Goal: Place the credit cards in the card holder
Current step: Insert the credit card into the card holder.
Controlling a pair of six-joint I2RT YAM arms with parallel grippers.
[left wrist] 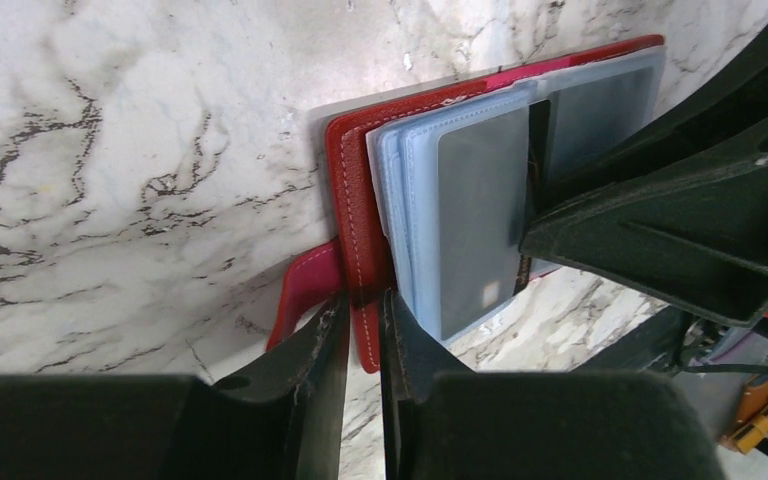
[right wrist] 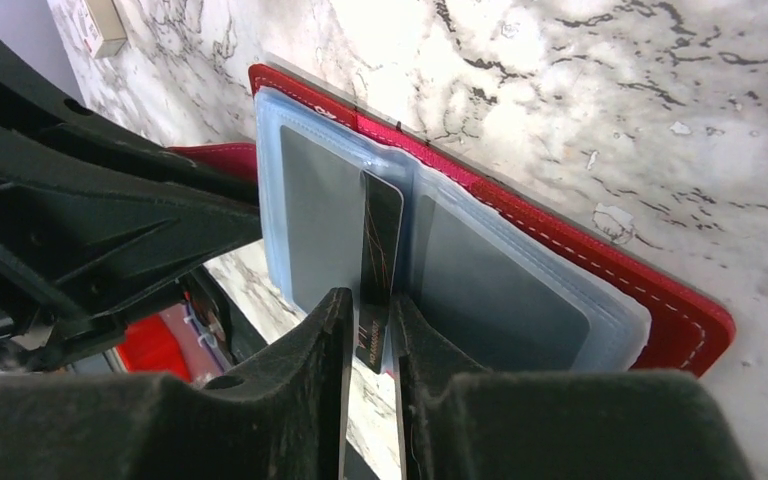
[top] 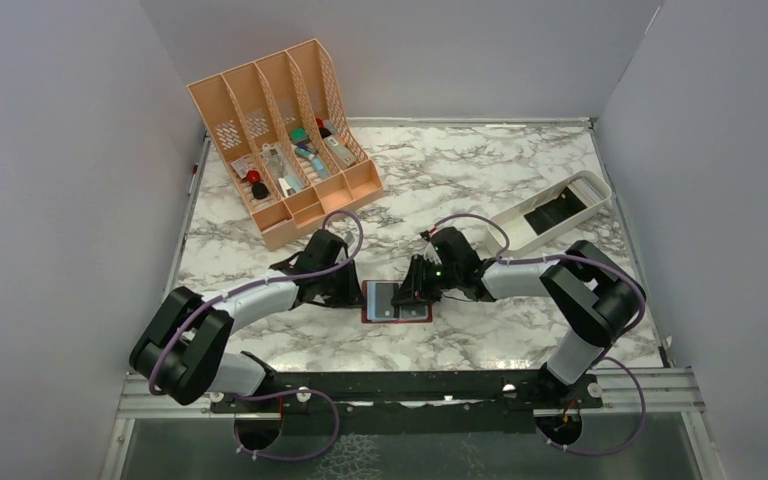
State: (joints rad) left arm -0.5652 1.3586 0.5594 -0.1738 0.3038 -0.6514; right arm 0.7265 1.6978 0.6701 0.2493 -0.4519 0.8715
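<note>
The dark red card holder (top: 397, 301) lies open on the marble table, its clear pockets facing up. My left gripper (top: 353, 294) is opening at the edge of the red cover (left wrist: 352, 215); its jaws (left wrist: 363, 302) let go of the cover. My right gripper (top: 412, 290) is part open around a dark credit card (right wrist: 378, 250). The card stands on edge at the fold between the clear pockets. Its fingertips (right wrist: 370, 303) are on either side of the card's lower end. Grey credit cards show inside the pockets (left wrist: 480, 220), (right wrist: 500, 290).
A peach slotted organizer (top: 280, 140) with small items stands at the back left. A white oblong tray (top: 592, 190) with something dark inside lies at the right. The two arms meet over the wallet in the middle.
</note>
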